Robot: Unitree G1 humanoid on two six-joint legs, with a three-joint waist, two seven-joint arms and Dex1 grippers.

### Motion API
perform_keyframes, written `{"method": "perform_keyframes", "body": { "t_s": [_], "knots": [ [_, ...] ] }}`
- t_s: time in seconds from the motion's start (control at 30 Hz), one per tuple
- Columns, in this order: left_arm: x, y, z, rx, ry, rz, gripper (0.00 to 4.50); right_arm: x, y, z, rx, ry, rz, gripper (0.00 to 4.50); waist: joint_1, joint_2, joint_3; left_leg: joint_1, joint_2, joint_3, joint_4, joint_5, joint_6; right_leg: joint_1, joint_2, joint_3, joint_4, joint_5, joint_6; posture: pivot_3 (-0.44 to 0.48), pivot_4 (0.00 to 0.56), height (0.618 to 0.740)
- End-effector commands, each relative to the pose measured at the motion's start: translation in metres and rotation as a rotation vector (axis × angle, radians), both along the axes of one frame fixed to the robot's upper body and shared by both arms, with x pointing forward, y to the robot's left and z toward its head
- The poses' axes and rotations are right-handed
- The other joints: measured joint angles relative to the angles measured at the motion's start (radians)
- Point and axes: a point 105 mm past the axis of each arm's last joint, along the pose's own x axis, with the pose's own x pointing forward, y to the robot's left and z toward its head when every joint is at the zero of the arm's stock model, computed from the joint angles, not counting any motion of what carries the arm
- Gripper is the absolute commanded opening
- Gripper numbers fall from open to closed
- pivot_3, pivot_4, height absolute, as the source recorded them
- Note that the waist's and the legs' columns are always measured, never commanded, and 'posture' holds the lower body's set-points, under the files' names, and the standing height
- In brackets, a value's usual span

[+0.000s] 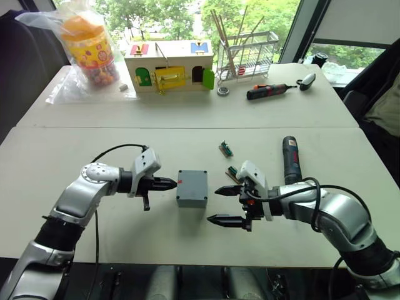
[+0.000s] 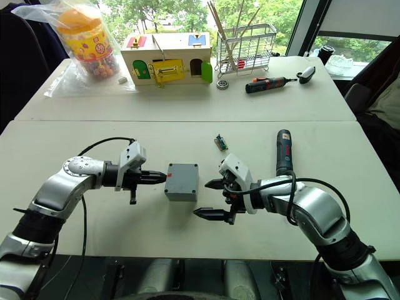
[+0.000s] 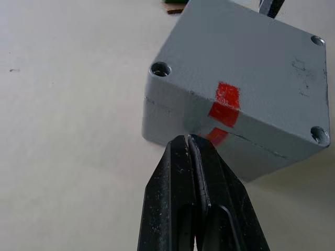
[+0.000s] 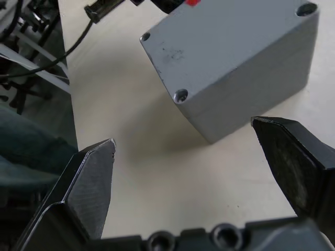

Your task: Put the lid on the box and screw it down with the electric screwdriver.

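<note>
Lid (image 3: 246, 63) sits on the box (image 1: 191, 195); left hand (image 1: 174, 183), fingers pressed together, touches its side; right hand (image 1: 220, 205) spread just beside it.

White tables (image 1: 187, 119); windows (image 1: 250, 15) behind, daylight, trees outside; possibly chair (image 1: 19, 56) left.

Silver-shelled arms with black cables, white wrist housings, black pointed grippers; a red mark, perhaps a button.
</note>
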Motion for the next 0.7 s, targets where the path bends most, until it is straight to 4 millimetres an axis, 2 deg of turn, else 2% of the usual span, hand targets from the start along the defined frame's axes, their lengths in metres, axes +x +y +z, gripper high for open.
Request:
{"method": "perform_keyframes", "body": {
  "t_s": [0.03,0.2,0.33,0.43,0.5,0.57,0.63,0.7],
  "knots": [
    [0.005,-0.013,0.006,-0.005,-0.057,-0.041,0.0,-0.002,0.011,0.009,0.06,0.005,0.033,4.43,0.0,0.0,0.0,0.0,0.0,0.0,0.0,0.0,0.0,0.0,0.0,0.0,0.0,0.0,0.0,0.0,0.15,0.736],
    [0.019,-0.031,0.011,-0.036,-0.11,-0.061,0.0,-0.01,0.016,0.014,0.097,0.044,0.057,4.43,0.001,0.0,0.0,0.0,-0.001,0.0,0.0,0.0,0.0,0.0,0.0,0.0,0.0,0.0,0.0,0.0,0.15,0.736],
    [0.031,-0.034,0.011,-0.029,-0.154,-0.043,0.0,-0.011,0.015,0.014,0.077,0.035,0.052,4.43,-0.002,0.0,0.0,0.0,-0.002,0.0,0.0,0.0,0.0,0.0,0.0,0.0,0.0,0.0,0.0,0.0,0.15,0.736],
    [0.041,-0.021,0.01,0.021,-0.186,0.0,0.0,-0.005,0.003,0.013,0.002,-0.025,0.031,4.43,-0.003,0.0,0.0,0.0,-0.002,0.0,0.0,0.0,0.0,0.0,0.0,0.0,0.0,0.0,0.0,0.0,0.15,0.736],
    [0.041,-0.008,0.007,0.07,-0.189,0.014,0.0,-0.001,-0.007,0.014,-0.049,-0.073,0.018,4.43,-0.005,0.0,0.0,0.0,-0.002,0.0,0.0,0.0,0.0,0.0,0.0,0.0,0.0,0.0,0.0,0.0,0.15,0.736],
    [0.036,0.008,0.001,0.134,-0.176,0.018,0.0,0.007,-0.015,0.017,-0.081,-0.128,-0.005,4.43,-0.008,0.0,0.0,0.0,-0.002,0.0,0.0,0.0,0.0,-0.001,0.0,0.0,0.0,0.0,0.0,0.0,0.15,0.736],
    [0.02,0.022,-0.006,0.16,-0.104,0.0,0.0,0.017,-0.02,0.016,-0.115,-0.175,-0.024,4.43,-0.012,0.0,0.0,0.0,-0.001,0.0,-0.001,0.0,0.0,-0.001,0.001,0.0,0.0,0.0,0.0,0.0,0.15,0.736],
    [0.004,0.027,-0.01,0.155,-0.04,-0.027,0.0,0.022,-0.02,0.013,-0.123,-0.192,-0.031,4.43,-0.009,0.0,0.0,0.0,-0.001,0.0,-0.001,0.0,0.0,-0.001,0.001,0.0,0.0,0.0,0.0,0.0,0.15,0.736]
  ]
}}
